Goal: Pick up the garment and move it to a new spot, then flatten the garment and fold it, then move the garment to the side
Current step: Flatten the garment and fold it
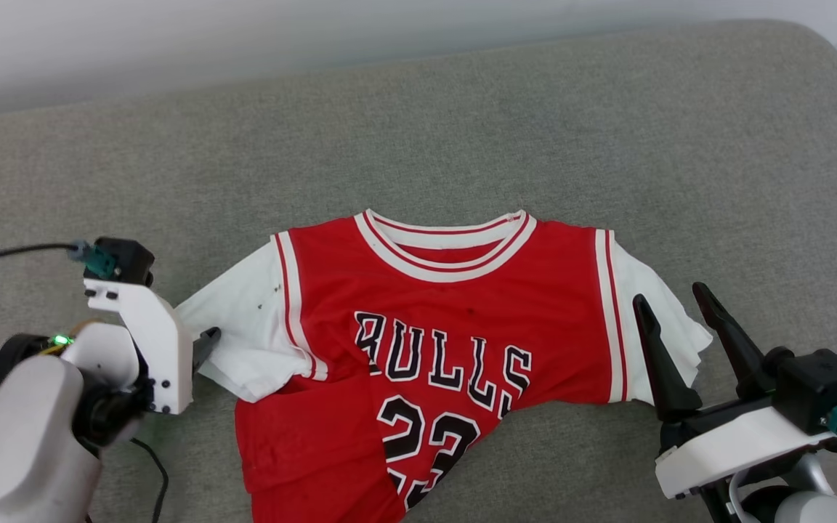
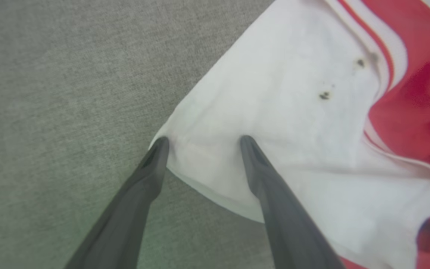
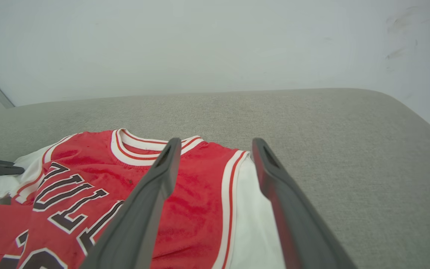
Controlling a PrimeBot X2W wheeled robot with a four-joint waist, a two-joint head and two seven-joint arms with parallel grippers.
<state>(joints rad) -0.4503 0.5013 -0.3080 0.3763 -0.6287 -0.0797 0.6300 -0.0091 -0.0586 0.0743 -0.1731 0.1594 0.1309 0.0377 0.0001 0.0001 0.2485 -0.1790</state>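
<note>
One garment, two grippers, one grey cushion

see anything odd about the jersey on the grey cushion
The jersey is not flat: its lower body is bunched diagonally, a red flap covering part of the 23. Small dark specks mark the white sleeve.

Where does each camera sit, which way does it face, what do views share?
Head view: on the head, down at the garment on the cushion; left end effector, right end effector.
Left wrist view: left wrist, down at white sleeve; own open fingers.
Right wrist view: right wrist, across garment toward wall; own fingers.
Shared: the garment.
</note>
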